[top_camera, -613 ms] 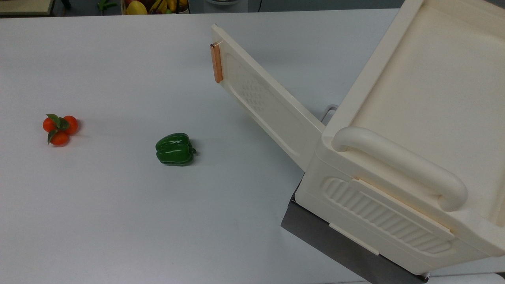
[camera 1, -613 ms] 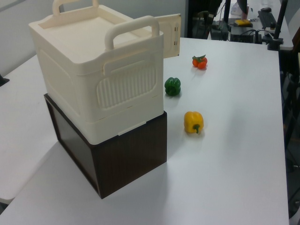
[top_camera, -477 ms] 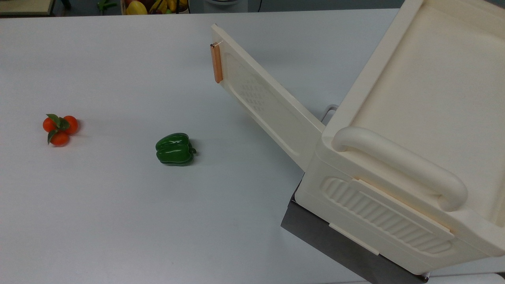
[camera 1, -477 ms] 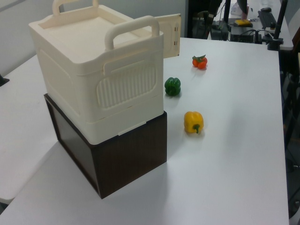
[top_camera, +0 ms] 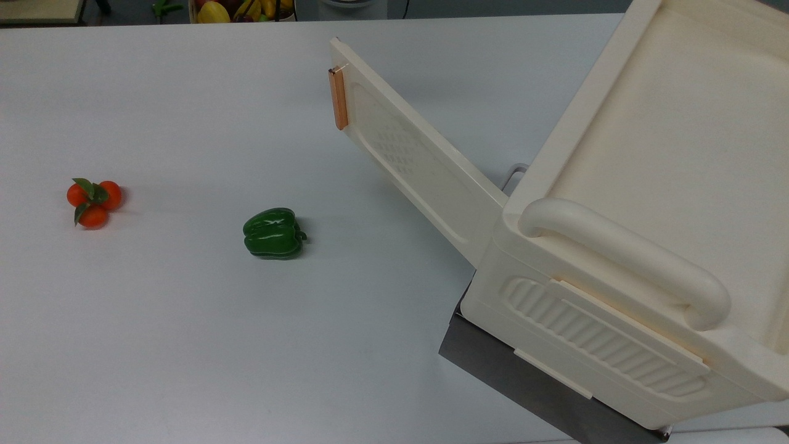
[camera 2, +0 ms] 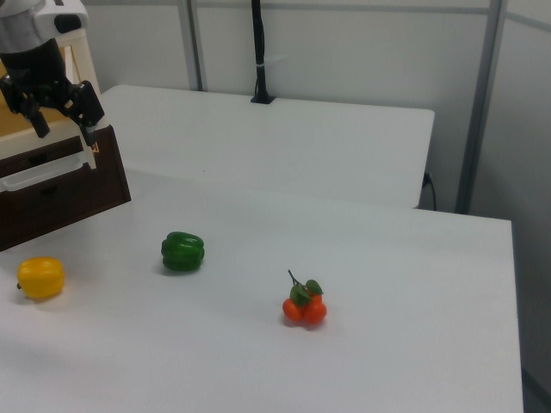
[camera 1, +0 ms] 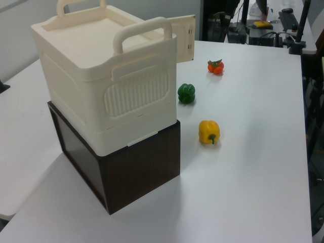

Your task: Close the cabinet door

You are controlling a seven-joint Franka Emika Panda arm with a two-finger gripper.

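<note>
Cabinet door (top_camera: 412, 154) wide open, stiff light plastic; push near copper handle (top_camera: 338, 98). Gripper (camera 2: 62, 116) fingers apart, empty.

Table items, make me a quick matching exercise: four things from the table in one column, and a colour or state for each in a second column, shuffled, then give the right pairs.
Things:
1. cabinet door
2. bell pepper nearest the cabinet
3. tomato cluster
4. cabinet base

Colour or state:
A. orange-red with green leaves
B. dark brown
C. swung open
D. yellow

Pairs: 1-C, 2-D, 3-A, 4-B
</note>
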